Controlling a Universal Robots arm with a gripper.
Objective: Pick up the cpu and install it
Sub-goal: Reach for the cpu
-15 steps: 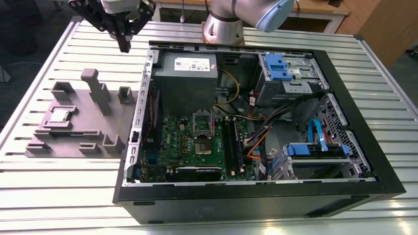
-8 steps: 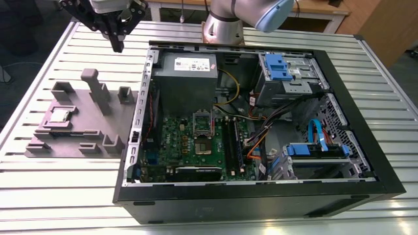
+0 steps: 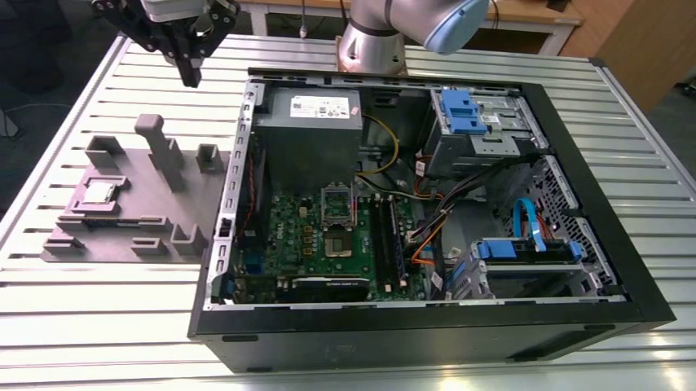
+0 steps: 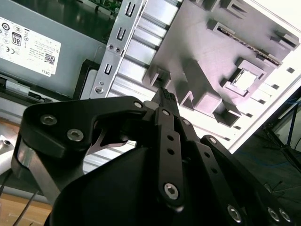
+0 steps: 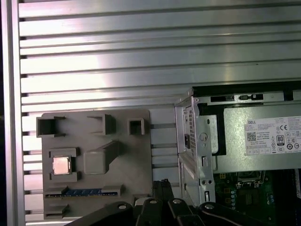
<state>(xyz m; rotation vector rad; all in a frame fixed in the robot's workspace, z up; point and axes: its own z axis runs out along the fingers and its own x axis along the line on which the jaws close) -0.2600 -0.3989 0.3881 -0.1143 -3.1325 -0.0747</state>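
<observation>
The cpu [image 3: 100, 191], a small silvery square chip, lies in a recess of the grey fixture [image 3: 142, 220] on the exterior view's left; it also shows as the cpu [image 5: 61, 165] and the cpu [image 4: 244, 79] in both wrist views. My gripper [image 3: 194, 75] hangs high above the table's far corner, beyond the fixture and well away from the chip. Its black fingers [image 5: 162, 186] meet at the tips, shut with nothing between them. In the open computer case the green motherboard [image 3: 326, 244] carries a square socket [image 3: 339, 245] with its metal frame [image 3: 338, 204] swung up.
The black computer case [image 3: 435, 326] lies open on the slatted metal table [image 3: 87, 326]. Inside are a grey power supply [image 3: 310, 122], blue drive bays [image 3: 468, 114] and loose cables [image 3: 435, 220]. A tall grey post rises from the fixture.
</observation>
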